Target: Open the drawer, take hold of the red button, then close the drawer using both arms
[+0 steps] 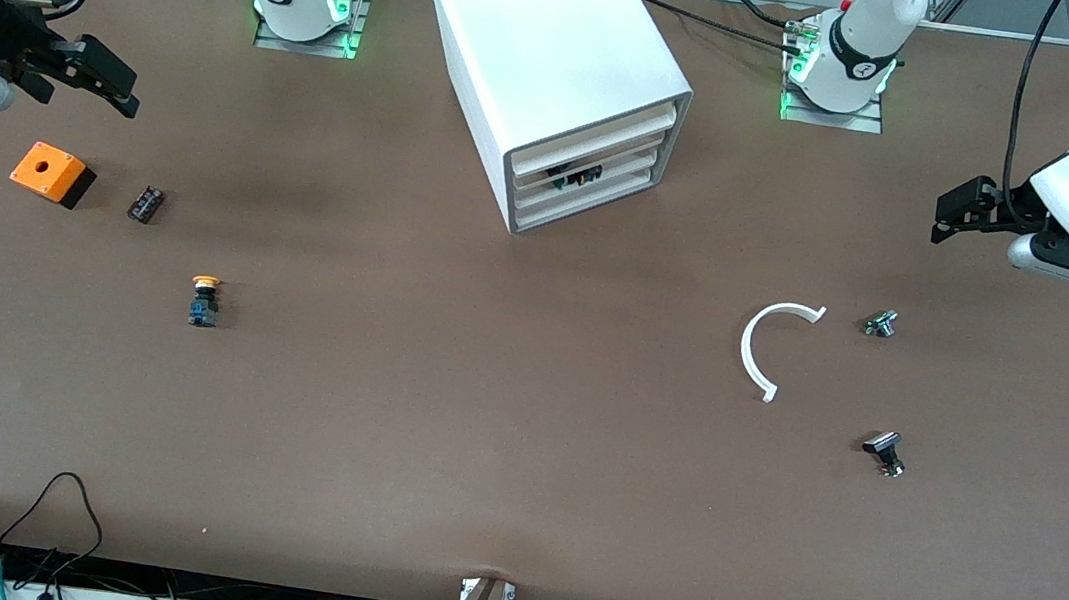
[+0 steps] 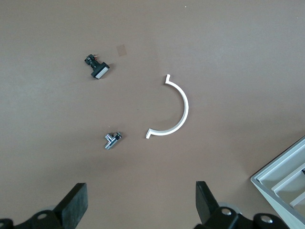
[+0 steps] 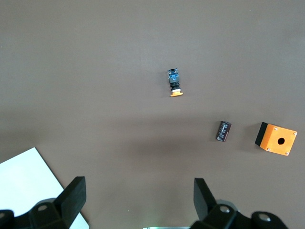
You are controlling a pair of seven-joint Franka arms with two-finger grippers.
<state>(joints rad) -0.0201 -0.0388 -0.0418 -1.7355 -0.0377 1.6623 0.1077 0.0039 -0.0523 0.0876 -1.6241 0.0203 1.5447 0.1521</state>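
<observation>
Cabinet (image 1: 563,52): white box between the two arm bases, three stacked fronts facing the front camera and angled toward the left arm's end; a corner of it shows in both wrist views.
Drawer (image 1: 582,167): third front from the cabinet's base; shut or almost shut, small dark parts showing at its front edge.
Button: red cap not visible in any view; cannot tell where it lies.
Left gripper (image 1: 951,219): up in the air over the left arm's end of the table; fingers (image 2: 76,202) spread wide, nothing between them; arm waits.
Right gripper (image 1: 106,82): up in the air over the right arm's end; fingers (image 3: 76,193) spread wide, holding nothing; arm waits.
Orange box (image 1: 52,173): on the table at the right arm's end, hole in its top; dark cylinder (image 1: 146,203) just beside it.
Yellow-capped button (image 1: 204,299): lying alone, nearer the front camera than the cylinder.
White arc (image 1: 769,347): flat on the table toward the left arm's end; silver part (image 1: 880,323) beside it; black part (image 1: 885,452) nearer the front camera.
</observation>
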